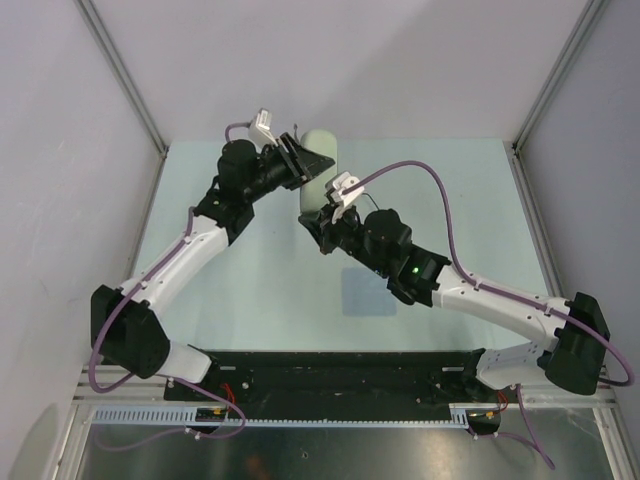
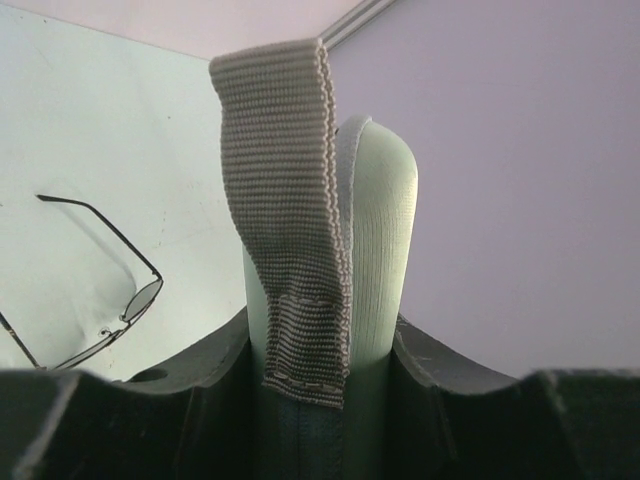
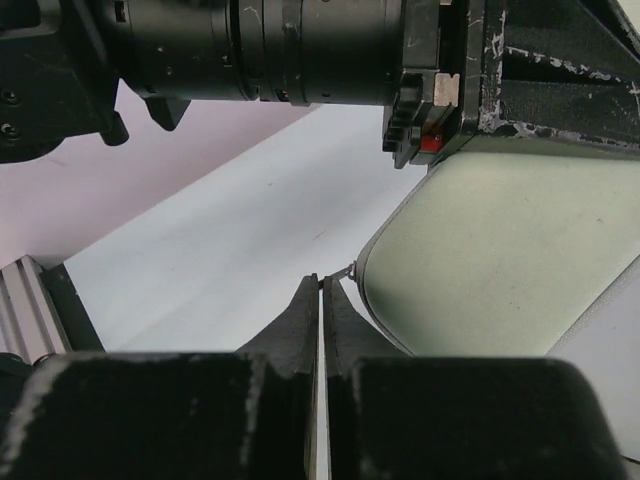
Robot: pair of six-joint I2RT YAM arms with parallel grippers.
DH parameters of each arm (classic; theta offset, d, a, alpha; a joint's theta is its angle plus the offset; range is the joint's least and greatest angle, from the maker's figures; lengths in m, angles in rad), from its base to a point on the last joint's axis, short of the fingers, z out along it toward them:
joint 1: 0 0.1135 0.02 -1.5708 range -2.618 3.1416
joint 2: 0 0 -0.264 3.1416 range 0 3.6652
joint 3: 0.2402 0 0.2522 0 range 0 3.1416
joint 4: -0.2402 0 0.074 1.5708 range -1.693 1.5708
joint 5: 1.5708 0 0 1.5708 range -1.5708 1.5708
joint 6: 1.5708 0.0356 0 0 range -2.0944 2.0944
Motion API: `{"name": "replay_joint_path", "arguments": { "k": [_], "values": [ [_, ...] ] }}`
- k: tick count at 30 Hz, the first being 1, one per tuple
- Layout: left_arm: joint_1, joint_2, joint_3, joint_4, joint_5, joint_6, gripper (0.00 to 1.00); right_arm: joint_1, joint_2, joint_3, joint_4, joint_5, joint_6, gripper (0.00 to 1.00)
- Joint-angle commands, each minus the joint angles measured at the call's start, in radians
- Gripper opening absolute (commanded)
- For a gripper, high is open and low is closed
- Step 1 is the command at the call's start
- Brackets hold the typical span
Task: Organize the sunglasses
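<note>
- Left gripper (image 2: 320, 348): closed around the case (image 2: 385, 240), fingers on either flank and the pale shell filling the gap. A woven grey strap (image 2: 280, 180) drapes over the case's near face.
- Right gripper (image 3: 321, 300): narrowed to a hairline slit. A small zipper pull on the case's edge sits right at the fingertips. I judge this a pinch on the pull, though the contact itself is hidden.
- Sunglasses (image 2: 140, 300): in the left wrist view, just beside the case on its left, with the temple arms unfolded and one lens visible. The rest runs out of view behind the finger. Part of them shows from above as a thin dark curve beside the right gripper.
- Step in hand, as judged: the case is steadied by one arm while the other grips its zipper pull to work the zipper. The glasses are not yet stowed.
- Next move calls for: working the zipper along the case's rim, which the right wrist view shows. The splayed temple arms will probably need folding to pass the opening, and the small pull needs a light grip.
- Edges: the rounded case rim sits close beside the right fingertips, and the left arm's wrist (image 3: 280, 40) crosses directly above them.
- Open room: the bare table (image 1: 260, 290) lies toward the arm bases. The blue cloth (image 1: 368, 290) lies near the right forearm. The back wall (image 1: 350, 60) is near the case's far end.
</note>
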Motion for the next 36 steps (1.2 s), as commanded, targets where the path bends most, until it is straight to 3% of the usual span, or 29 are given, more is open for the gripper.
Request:
{"name": "replay_joint_path", "arguments": {
  "k": [1,3,4,5,8,11,14,22,27,36],
  "values": [
    [-0.026,-0.032,-0.013,0.045,-0.038,0.025,0.45,0.005,0.006,0.022,0.126,-0.012,0.074,0.0],
    [-0.026,-0.035,-0.011,0.043,-0.047,0.035,0.45,-0.009,-0.002,0.028,0.077,-0.006,0.094,0.01],
    [-0.025,-0.035,-0.011,0.043,-0.053,0.04,0.46,-0.015,-0.02,0.028,0.061,-0.006,0.099,0.09],
    [-0.026,-0.034,-0.01,0.042,-0.055,0.043,0.46,-0.02,-0.036,0.028,0.026,-0.004,0.103,0.26],
    [-0.02,-0.026,-0.001,0.026,-0.062,0.063,0.46,-0.031,-0.095,0.028,-0.024,-0.011,0.1,0.53],
    [-0.014,-0.015,0.007,0.014,-0.059,0.075,0.48,-0.041,-0.157,0.028,-0.058,0.02,0.106,0.66],
    [-0.002,-0.005,0.009,0.011,-0.047,0.083,0.5,-0.09,-0.201,0.028,-0.097,0.049,0.146,0.73],
    [0.052,0.02,0.001,0.006,0.077,0.132,0.5,-0.32,-0.241,0.028,-0.229,-0.033,0.264,0.74],
    [0.078,0.015,-0.092,-0.01,0.102,0.138,0.52,-0.448,-0.2,0.028,-0.345,-0.122,0.376,0.72],
    [0.066,0.112,-0.28,0.005,0.093,0.124,0.51,-0.46,-0.005,0.028,-0.425,-0.184,0.364,0.63]
  ]
}}
